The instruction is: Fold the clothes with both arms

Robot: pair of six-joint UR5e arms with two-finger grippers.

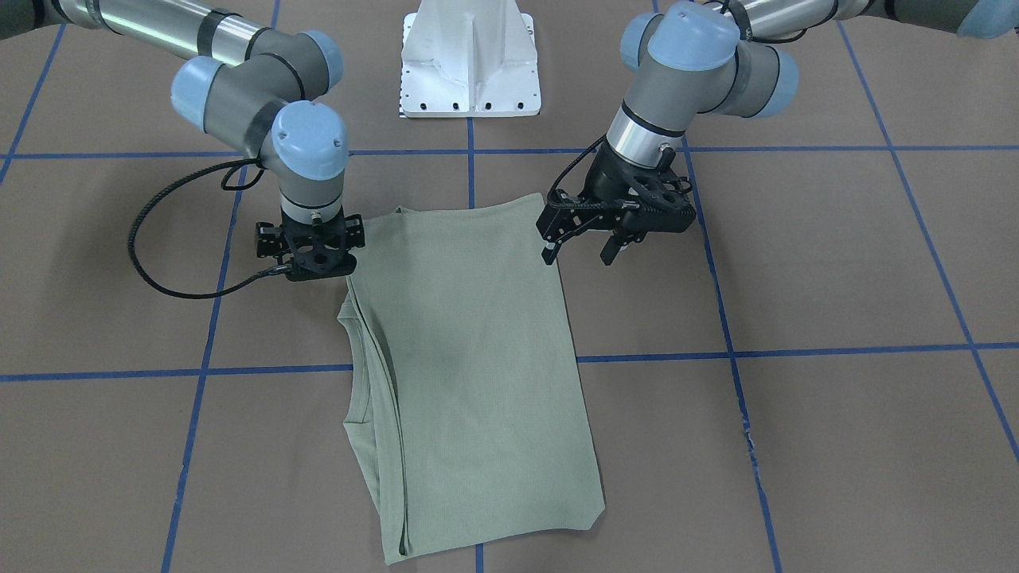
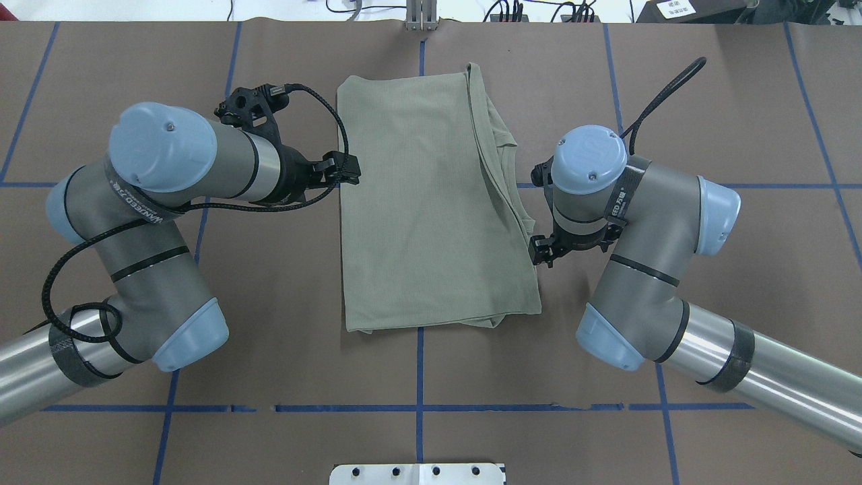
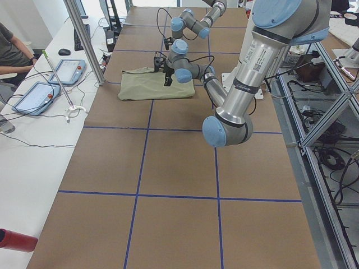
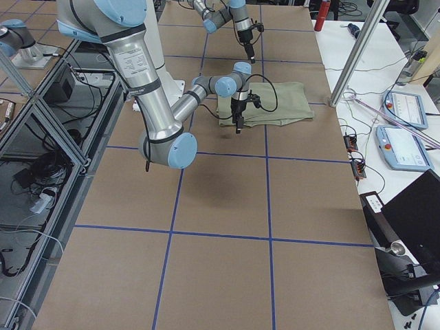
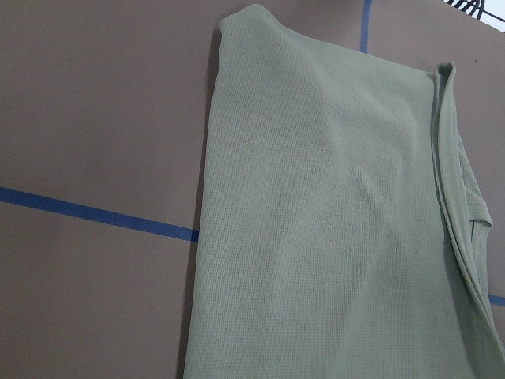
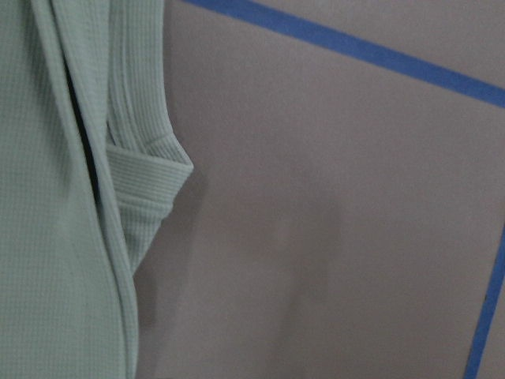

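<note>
The left fingers (image 1: 610, 248) are hanging open and empty just beside one edge of the folded green shirt (image 1: 470, 358), which is lying flat mid-table (image 1: 836, 263). The right fingers (image 4: 238, 122) are pointing down at its opposite edge, open.
</note>
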